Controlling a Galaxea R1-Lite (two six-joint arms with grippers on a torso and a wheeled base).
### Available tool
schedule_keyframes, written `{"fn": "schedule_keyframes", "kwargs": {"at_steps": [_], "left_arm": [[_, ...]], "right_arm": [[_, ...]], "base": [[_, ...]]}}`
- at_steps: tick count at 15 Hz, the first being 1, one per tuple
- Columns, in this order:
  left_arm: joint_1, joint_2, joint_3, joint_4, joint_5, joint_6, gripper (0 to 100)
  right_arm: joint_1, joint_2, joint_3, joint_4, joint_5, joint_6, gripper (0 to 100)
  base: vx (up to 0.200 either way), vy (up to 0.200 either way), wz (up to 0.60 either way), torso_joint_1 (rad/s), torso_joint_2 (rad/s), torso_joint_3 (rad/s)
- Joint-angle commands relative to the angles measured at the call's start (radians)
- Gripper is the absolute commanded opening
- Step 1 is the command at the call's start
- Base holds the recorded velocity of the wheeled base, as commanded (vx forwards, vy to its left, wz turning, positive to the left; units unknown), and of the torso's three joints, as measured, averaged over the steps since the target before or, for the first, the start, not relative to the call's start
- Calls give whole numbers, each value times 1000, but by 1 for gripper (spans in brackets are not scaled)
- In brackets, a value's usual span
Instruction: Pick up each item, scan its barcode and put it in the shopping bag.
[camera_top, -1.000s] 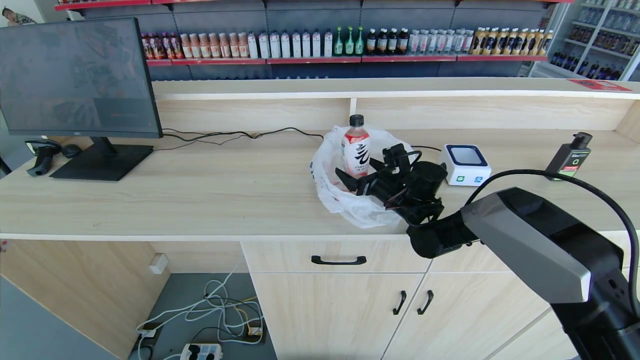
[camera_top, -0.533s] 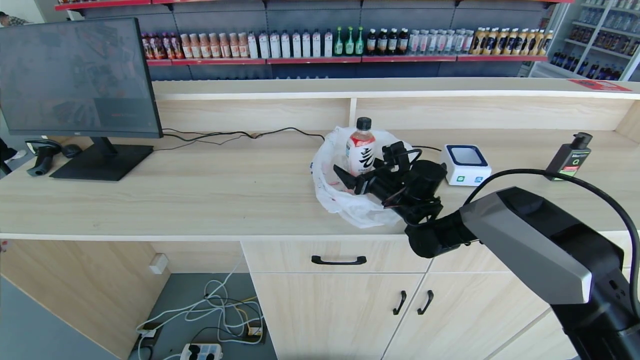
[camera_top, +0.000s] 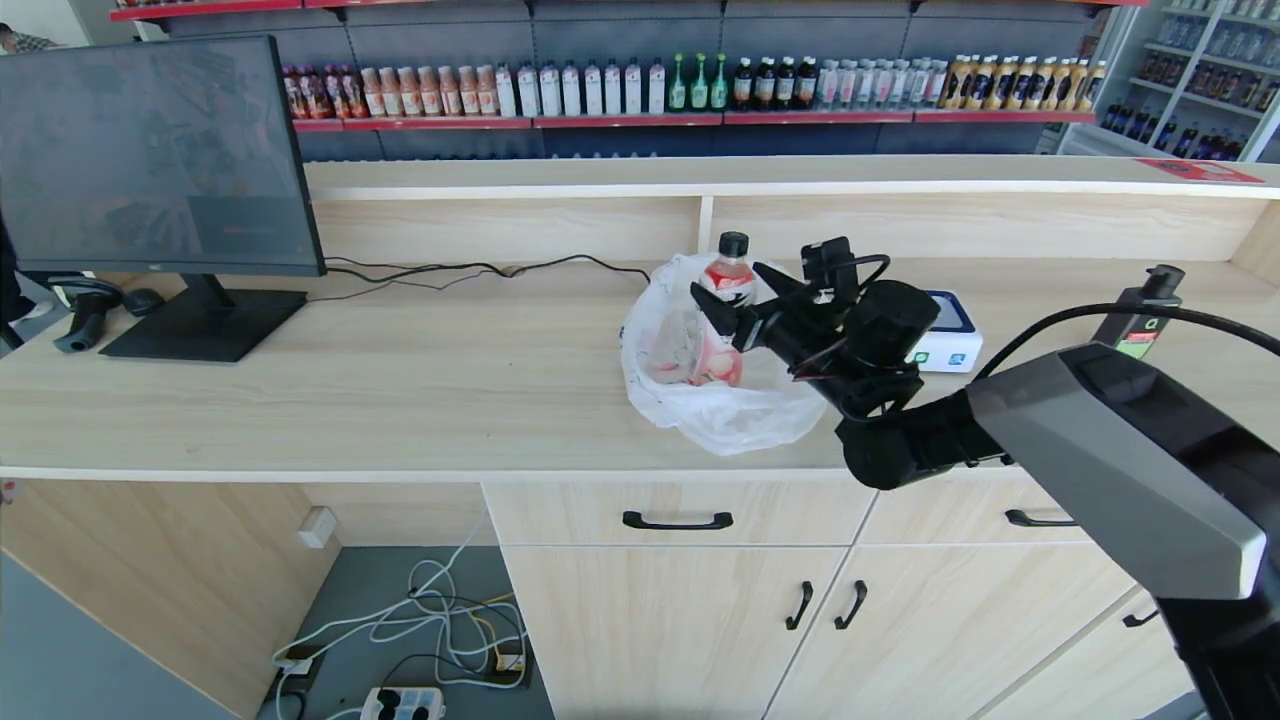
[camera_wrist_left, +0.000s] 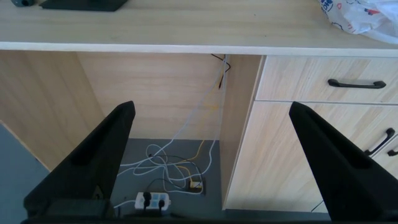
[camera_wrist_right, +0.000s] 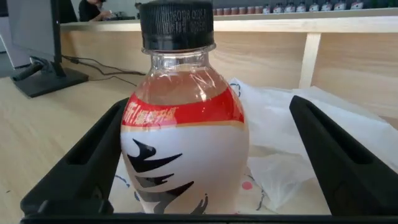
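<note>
So the right tool (camera_top: 730, 282) is sitting with its two black fingers spread wide and gripping nothing. The clear plastic drink bottle with the red-and-white label and ribbed black cap (camera_wrist_right: 183, 143) is standing straight ahead of it, framed by the fingertips at shoulder height. I can't tell if one finger is brushing it. The bottle's long axis is running vertical and its lower half is sitting down inside the thin, crinkly white plastic shopping bag (camera_top: 700, 420), which is slumping open on the pale wood-grain surface (camera_top: 450, 380). I'm guessing this item is done, so the tool needs to back straight off along its own axis, since going sideways is risking a knock to a tall, smooth, round bottle. The glossy white boxy scanner with the dark top (camera_top: 950, 350) is sitting just behind the tool's wrist. The dark, flat-sided plastic bottle with a black pump top (camera_top: 1155, 290) is waiting well beyond that, so the right arm is looking nearer. The left tool (camera_wrist_left: 211, 162) is hanging wide open, with nothing in it, below the surface edge.
</note>
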Motion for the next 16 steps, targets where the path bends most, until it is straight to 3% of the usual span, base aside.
{"fn": "schedule_keyframes", "kwargs": {"at_steps": [1,7,10,12,14,16], "left_arm": [[0,0,0,1,0,-3,100],[2,0,0,1,0,-40,100],[2,0,0,-1,0,-40,100],[0,0,0,-1,0,-31,100],[0,0,0,1,0,-35,100],[2,0,0,1,0,-40,100]], "right_arm": [[-13,-108,99,-3,-2,0,100],[-55,-411,371,-5,-35,1,100],[-13,-673,695,-16,-69,-17,100],[112,-894,992,-39,-226,-14,100],[279,-1047,1135,-45,-370,23,100],[381,-1239,1218,-19,-542,-6,100]], "base": [[0,0,0,0,0,0],[0,0,0,0,0,0],[0,0,0,0,0,0],[0,0,0,0,0,0],[0,0,0,0,0,0],[0,0,0,0,0,0]]}}
